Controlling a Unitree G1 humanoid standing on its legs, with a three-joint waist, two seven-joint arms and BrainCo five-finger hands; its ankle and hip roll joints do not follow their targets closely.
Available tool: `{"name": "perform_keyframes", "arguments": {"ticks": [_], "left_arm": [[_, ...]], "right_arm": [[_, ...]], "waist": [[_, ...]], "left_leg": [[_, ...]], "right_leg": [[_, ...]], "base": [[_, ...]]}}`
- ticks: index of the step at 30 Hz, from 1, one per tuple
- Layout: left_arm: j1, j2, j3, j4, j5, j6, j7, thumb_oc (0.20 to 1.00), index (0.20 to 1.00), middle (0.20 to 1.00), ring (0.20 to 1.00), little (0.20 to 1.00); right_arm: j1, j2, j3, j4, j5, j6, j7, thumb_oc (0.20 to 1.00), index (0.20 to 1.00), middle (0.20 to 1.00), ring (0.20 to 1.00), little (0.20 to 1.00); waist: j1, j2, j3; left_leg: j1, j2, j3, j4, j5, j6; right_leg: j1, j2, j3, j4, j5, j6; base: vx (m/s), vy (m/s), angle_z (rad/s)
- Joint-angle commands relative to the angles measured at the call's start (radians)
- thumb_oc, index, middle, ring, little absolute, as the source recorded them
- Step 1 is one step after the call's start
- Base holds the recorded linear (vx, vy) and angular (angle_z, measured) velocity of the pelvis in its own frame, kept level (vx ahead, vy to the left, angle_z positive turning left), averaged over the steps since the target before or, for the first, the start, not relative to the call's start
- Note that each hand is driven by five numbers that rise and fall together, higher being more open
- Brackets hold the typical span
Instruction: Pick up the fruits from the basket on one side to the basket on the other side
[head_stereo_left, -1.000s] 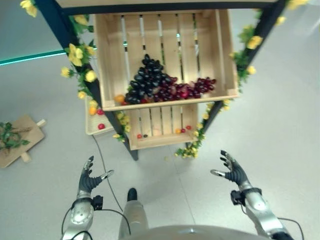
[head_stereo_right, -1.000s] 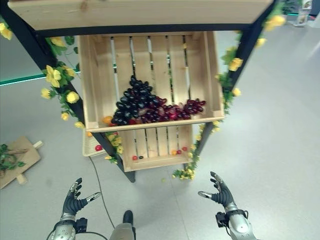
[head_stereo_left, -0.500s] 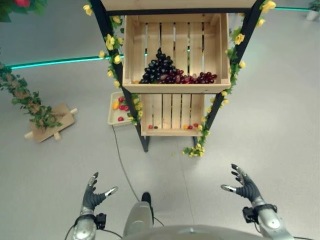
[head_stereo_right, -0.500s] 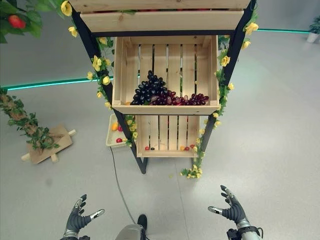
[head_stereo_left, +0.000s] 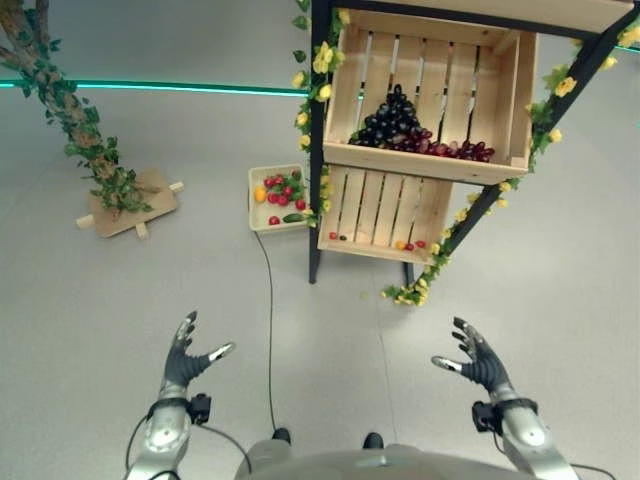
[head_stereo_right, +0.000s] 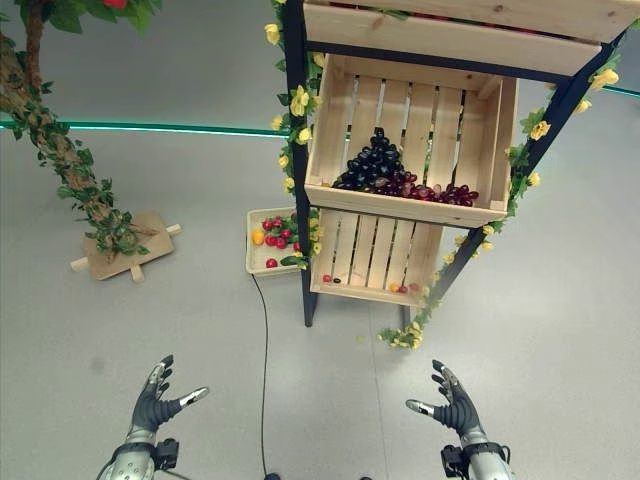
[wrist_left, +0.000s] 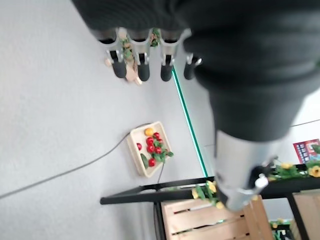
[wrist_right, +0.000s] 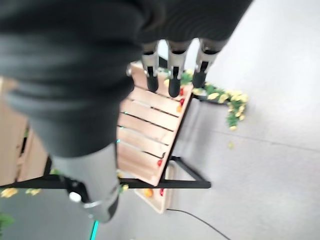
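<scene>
Left robot hand (head_stereo_left: 185, 362) and right robot hand (head_stereo_left: 478, 363): fingers spread, holding nothing, over the floor. Grapes (head_stereo_left: 395, 125) in upper crate (head_stereo_left: 432, 165); fruit in floor basket (head_stereo_left: 258, 172) beside the shelf.

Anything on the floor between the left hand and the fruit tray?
Just a black cable on the grey floor between the left hand and the fruit tray, in the left eye view.

Each robot hand — left (head_stereo_left: 183, 364) and right (head_stereo_left: 480, 366) — has silver fingers (wrist_left: 142, 61) with dark tips, a dark ribbed cover, and a silver-grey forearm.
</scene>
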Motion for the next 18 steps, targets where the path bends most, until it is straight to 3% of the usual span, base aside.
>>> {"name": "perform_keyframes", "arguments": {"ticks": [1,7,11,15,16,18], "left_arm": [[0.004,0.022,0.045,-0.073,0.021,-0.046,-0.013,1.000,1.000,1.000,1.000,1.000],[0.016,0.030,0.050,-0.088,0.030,-0.047,-0.036,1.000,1.000,1.000,1.000,1.000],[0.010,0.074,0.026,-0.137,0.083,-0.050,-0.051,1.000,1.000,1.000,1.000,1.000],[0.005,0.099,0.021,-0.148,0.087,-0.052,-0.052,1.000,1.000,1.000,1.000,1.000],[0.014,0.109,0.025,-0.150,0.084,-0.054,-0.054,1.000,1.000,1.000,1.000,1.000],[0.020,0.120,0.018,-0.141,0.084,-0.055,-0.056,1.000,1.000,1.000,1.000,1.000]], "right_arm": [[-0.040,-0.034,0.003,-0.031,0.009,-0.028,-0.001,1.000,1.000,1.000,1.000,1.000],[-0.051,-0.030,0.015,-0.018,-0.015,-0.015,0.013,1.000,1.000,1.000,1.000,1.000],[-0.050,-0.029,0.003,-0.030,-0.023,-0.012,0.015,1.000,1.000,1.000,1.000,1.000],[-0.041,-0.025,-0.004,-0.041,-0.020,-0.012,0.011,1.000,1.000,1.000,1.000,1.000],[-0.037,-0.026,-0.003,-0.048,-0.021,-0.011,0.015,1.000,1.000,1.000,1.000,1.000],[-0.023,-0.032,-0.002,-0.054,-0.018,-0.012,0.023,1.000,1.000,1.000,1.000,1.000]], "waist": [[0.013,-0.006,-0.012],[0.019,-0.024,-0.018],[-0.006,-0.035,-0.014],[-0.037,-0.055,0.007],[-0.061,-0.054,0.025],[-0.090,-0.052,0.027]], "left_leg": [[-0.013,0.036,-0.006,0.044,-0.029,0.003],[-0.028,-0.023,0.020,0.082,-0.059,0.047],[-0.022,-0.046,0.066,0.077,-0.064,0.070],[-0.009,-0.052,0.126,0.078,-0.066,0.078],[-0.009,-0.036,0.161,0.088,-0.067,0.078],[-0.007,-0.019,0.202,0.085,-0.060,0.082]], "right_leg": [[-0.022,-0.008,0.018,-0.050,0.054,0.056],[-0.080,-0.051,0.070,-0.018,0.098,0.087],[-0.127,-0.085,0.101,-0.001,0.150,0.114],[-0.160,-0.108,0.130,-0.006,0.213,0.138],[-0.180,-0.105,0.150,-0.009,0.228,0.145],[-0.197,-0.093,0.162,0.004,0.203,0.136]], "base": [[-0.03,0.175,-0.23],[-0.03,0.154,-0.30],[-0.08,0.183,-0.42],[-0.12,0.128,-0.65],[-0.19,0.086,-0.61],[-0.22,0.099,-0.76]]}}
